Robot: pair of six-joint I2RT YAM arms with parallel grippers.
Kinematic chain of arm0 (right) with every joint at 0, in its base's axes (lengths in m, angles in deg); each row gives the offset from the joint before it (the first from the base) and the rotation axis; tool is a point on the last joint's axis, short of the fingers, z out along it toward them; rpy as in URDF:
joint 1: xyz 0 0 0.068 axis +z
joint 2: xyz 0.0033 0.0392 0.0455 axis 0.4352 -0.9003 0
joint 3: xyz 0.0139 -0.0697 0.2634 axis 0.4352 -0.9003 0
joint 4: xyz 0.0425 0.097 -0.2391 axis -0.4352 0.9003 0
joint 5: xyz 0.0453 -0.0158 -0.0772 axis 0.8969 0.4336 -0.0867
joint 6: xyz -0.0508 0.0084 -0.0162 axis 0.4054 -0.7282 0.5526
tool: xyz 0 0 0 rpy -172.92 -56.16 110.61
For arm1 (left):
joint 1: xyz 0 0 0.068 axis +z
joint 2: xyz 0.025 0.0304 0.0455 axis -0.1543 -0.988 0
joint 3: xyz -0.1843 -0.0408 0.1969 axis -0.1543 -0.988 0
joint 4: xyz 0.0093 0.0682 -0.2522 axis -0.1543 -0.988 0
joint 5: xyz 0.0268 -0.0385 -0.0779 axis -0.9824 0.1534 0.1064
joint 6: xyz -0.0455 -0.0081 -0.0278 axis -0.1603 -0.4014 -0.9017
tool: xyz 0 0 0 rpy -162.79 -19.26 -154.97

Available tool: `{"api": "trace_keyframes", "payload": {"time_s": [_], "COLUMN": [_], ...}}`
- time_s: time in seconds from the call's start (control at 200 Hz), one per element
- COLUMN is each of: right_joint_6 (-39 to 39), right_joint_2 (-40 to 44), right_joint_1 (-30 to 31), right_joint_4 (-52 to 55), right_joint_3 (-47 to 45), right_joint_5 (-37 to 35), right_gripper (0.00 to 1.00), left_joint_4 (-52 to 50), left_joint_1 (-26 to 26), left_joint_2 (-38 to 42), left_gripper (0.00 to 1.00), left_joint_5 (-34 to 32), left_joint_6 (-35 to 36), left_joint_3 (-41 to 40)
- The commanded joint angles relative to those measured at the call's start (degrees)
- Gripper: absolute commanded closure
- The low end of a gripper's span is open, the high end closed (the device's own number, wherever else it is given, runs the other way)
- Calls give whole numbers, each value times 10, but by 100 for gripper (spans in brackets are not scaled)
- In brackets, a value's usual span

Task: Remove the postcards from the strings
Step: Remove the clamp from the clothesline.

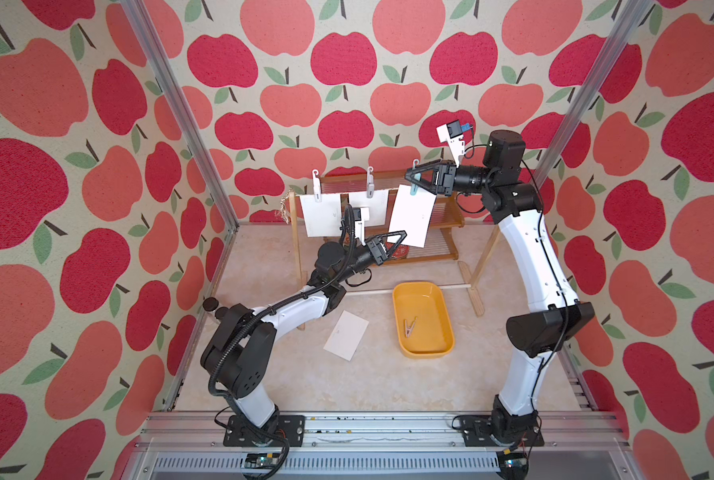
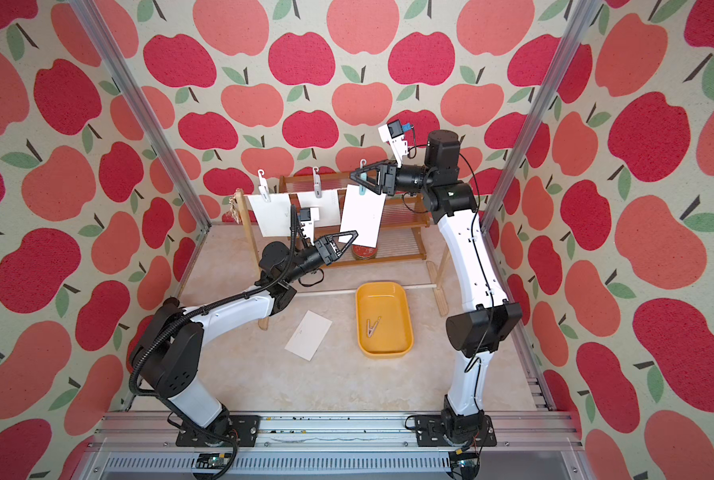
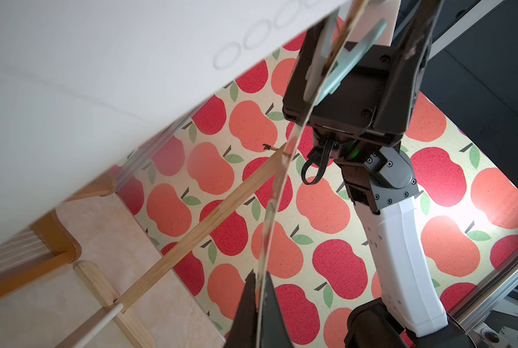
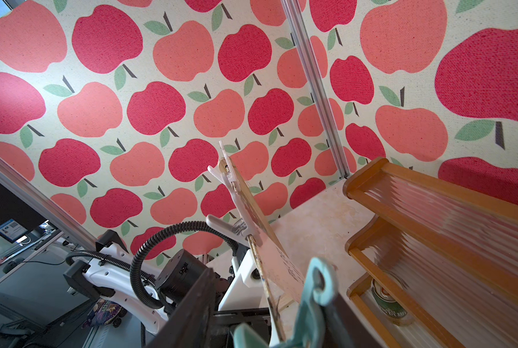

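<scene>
Three white postcards hang from the strings [image 4: 255,259] between two wooden posts. The left one [image 1: 320,214] and the middle one [image 1: 375,208] hang from white clothespins. The right one [image 1: 413,216] [image 2: 363,216] hangs tilted from a teal clothespin [image 1: 414,187] [image 4: 315,289]. My left gripper [image 1: 403,234] [image 3: 259,277] is shut on that card's lower corner. My right gripper [image 1: 409,176] [image 4: 269,283] straddles the teal clothespin, with one finger against a handle and a small gap at the other. Another postcard [image 1: 346,335] lies flat on the table.
A yellow tray [image 1: 424,353] on the table holds one clothespin [image 1: 409,328]. A wooden shelf [image 1: 442,224] with a can [image 1: 397,251] stands behind the line. A white dowel [image 1: 372,289] joins the posts' feet. The patterned walls stand close on both sides.
</scene>
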Motion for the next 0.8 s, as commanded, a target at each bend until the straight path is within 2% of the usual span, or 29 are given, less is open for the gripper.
{"api": "trace_keyframes", "payload": {"time_s": [0.0, 0.435, 0.505, 0.795], "right_joint_6": [6, 6, 7, 13], "right_joint_2": [17, 18, 18, 23], "right_joint_1": [6, 8, 9, 9], "right_joint_4": [-12, -15, -14, -7], "right_joint_3": [-4, -3, -1, 5], "right_joint_5": [3, -5, -5, -23], "right_gripper": [50, 60, 66, 67], "left_joint_4": [29, 19, 19, 14], "left_joint_1": [4, 8, 8, 6], "left_joint_2": [-10, -14, -15, -16], "left_gripper": [100, 100, 100, 100], "left_joint_5": [14, 18, 17, 16], "left_joint_6": [-11, -22, -23, -23], "left_joint_3": [19, 21, 22, 16]}}
